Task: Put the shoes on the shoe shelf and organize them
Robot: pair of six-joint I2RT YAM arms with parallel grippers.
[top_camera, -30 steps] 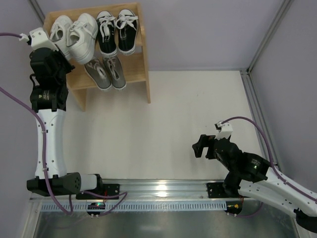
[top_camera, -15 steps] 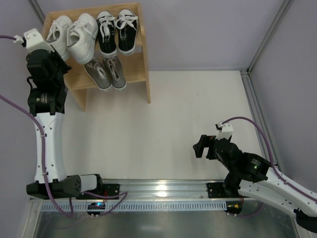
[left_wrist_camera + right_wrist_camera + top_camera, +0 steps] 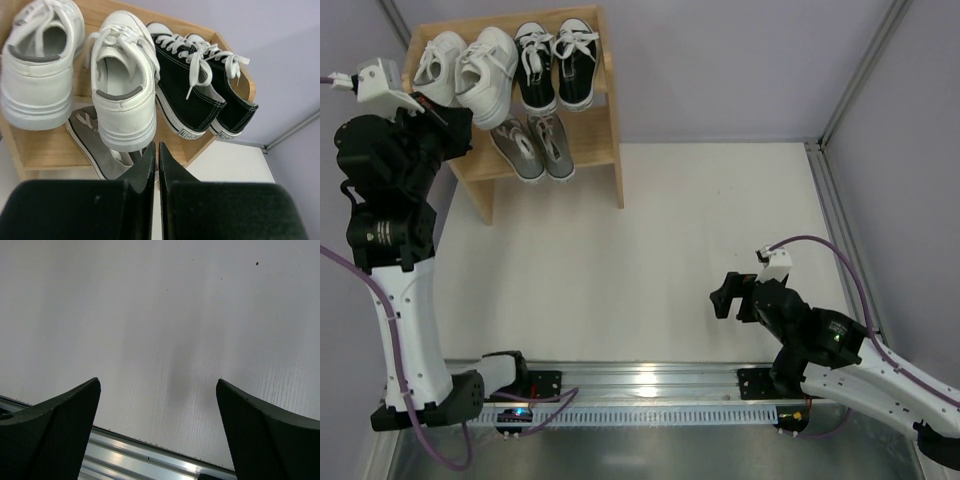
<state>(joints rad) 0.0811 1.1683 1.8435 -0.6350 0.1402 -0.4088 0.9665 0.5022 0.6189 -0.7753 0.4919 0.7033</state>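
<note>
**All six shoes shelved, heels facing the left claw**

The white pair point(image 3: 468, 68) shares the upper tier of the shoe shelf point(image 3: 600, 150) with the black pair point(image 3: 557, 65), and the grey pair point(image 3: 532, 145) lies below. Every shoe runs toe to the back, heel to the front. The inner white shoe point(image 3: 122, 85) seems to overhang slightly, just ahead of the left claw point(image 3: 156, 150), which is pressed together and empty. Any nudge would follow that axis. The right claw point(image 3: 157, 385), spread wide over the desk point(image 3: 670, 230), is well apart
</note>
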